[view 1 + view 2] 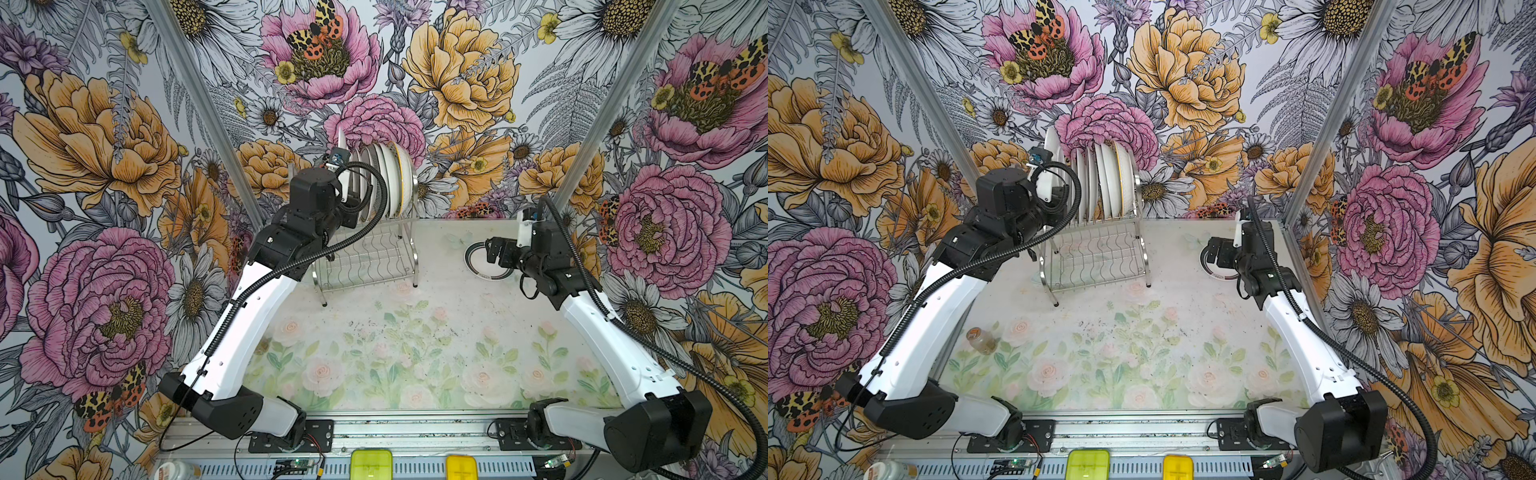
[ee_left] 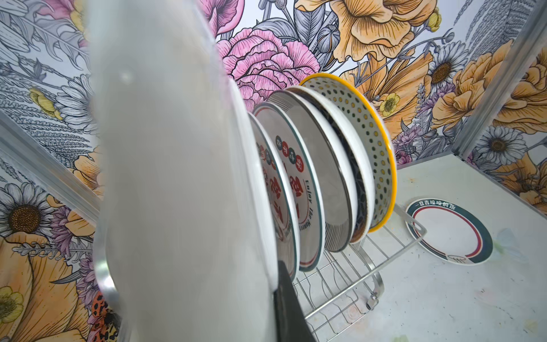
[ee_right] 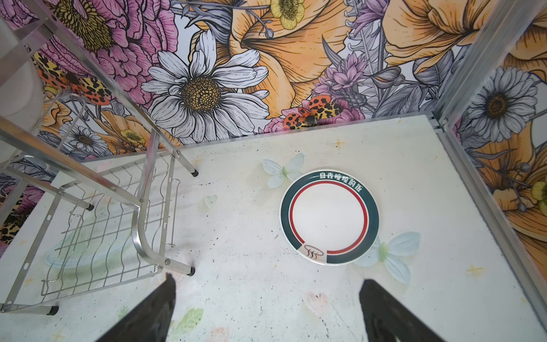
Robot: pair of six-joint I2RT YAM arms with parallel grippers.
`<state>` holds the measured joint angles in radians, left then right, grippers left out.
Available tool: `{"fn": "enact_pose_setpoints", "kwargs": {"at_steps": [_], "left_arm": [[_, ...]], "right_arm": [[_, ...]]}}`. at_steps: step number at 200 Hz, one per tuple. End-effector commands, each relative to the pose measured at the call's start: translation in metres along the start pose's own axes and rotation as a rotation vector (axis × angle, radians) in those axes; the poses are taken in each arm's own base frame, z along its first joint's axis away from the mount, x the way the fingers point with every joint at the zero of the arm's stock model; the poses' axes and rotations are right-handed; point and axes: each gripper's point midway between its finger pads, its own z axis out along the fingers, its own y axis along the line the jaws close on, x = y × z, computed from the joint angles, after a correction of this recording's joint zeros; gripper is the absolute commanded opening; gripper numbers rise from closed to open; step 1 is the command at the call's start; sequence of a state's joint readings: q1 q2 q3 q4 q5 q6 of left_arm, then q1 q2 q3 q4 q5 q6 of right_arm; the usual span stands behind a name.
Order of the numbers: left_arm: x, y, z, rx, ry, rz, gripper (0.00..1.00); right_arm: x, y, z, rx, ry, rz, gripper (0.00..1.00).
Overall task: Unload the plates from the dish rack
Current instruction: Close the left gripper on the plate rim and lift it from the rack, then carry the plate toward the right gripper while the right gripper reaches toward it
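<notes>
Left jaws clamped on the rim of a plain white plate (image 2: 177, 177) at one end of the row in the upper tier of the dish rack (image 2: 370, 266). In both top views, top edge of that plate higher than the rest of the row. One black finger (image 2: 291, 308) against the held plate's face. Just beside it, on the row side, a plate with red characters (image 2: 284, 189), with only a thin gap to work in. More plates packed upright beyond that. Last in the row, farthest from these jaws, a yellow-edged dotted plate (image 2: 381, 154). On the opposite side of the left jaws, the rack's metal end frame close by, then the aluminium post (image 2: 44, 165) and the wall.

Right jaws wide apart, nothing between them, hovering over the worktop (image 3: 266, 296). Ahead of their tips and not touching, a plate with a dark green rim and red ring (image 3: 329, 217), flat on the worktop. To one side of these jaws, the rack's legs and wavy-wire lower shelf; to the other, a corner post near.

Worktop white, with a faded rose print, dark specks and scuffs. Big-flowered wallpaper on three sides. Well behind the left jaws, under that arm, a small jar (image 1: 980, 340).
</notes>
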<state>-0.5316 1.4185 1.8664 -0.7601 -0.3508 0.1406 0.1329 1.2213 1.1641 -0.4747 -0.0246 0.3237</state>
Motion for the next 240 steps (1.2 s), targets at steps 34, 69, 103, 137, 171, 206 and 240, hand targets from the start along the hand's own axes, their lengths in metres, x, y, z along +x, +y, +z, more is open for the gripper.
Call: {"fn": "enact_pose_setpoints", "kwargs": {"at_steps": [34, 69, 103, 137, 171, 206, 240], "left_arm": [[-0.033, -0.02, -0.056, -0.011, -0.112, 0.079, 0.0], [-0.024, -0.034, -0.062, 0.004, -0.098, 0.103, 0.0], [-0.004, -0.083, -0.068, 0.107, -0.072, 0.174, 0.0], [0.031, -0.132, -0.067, 0.135, -0.013, 0.284, 0.0], [0.07, -0.167, -0.063, 0.126, 0.045, 0.392, 0.0], [0.107, -0.192, -0.059, 0.167, 0.096, 0.452, 0.0], [0.143, -0.213, -0.051, 0.161, 0.148, 0.571, 0.0]], "right_arm": [[-0.002, -0.01, -0.026, -0.01, -0.053, 0.117, 0.98], [0.006, -0.011, -0.032, -0.024, -0.05, 0.143, 0.98], [0.01, -0.01, -0.042, -0.06, -0.055, 0.225, 0.98], [0.012, -0.003, -0.049, -0.128, -0.039, 0.333, 0.95], [0.009, 0.008, -0.062, -0.204, -0.042, 0.413, 0.93], [0.002, 0.031, -0.077, -0.338, -0.018, 0.47, 0.91], [0.003, 0.048, -0.081, -0.435, 0.026, 0.504, 0.86]]}}
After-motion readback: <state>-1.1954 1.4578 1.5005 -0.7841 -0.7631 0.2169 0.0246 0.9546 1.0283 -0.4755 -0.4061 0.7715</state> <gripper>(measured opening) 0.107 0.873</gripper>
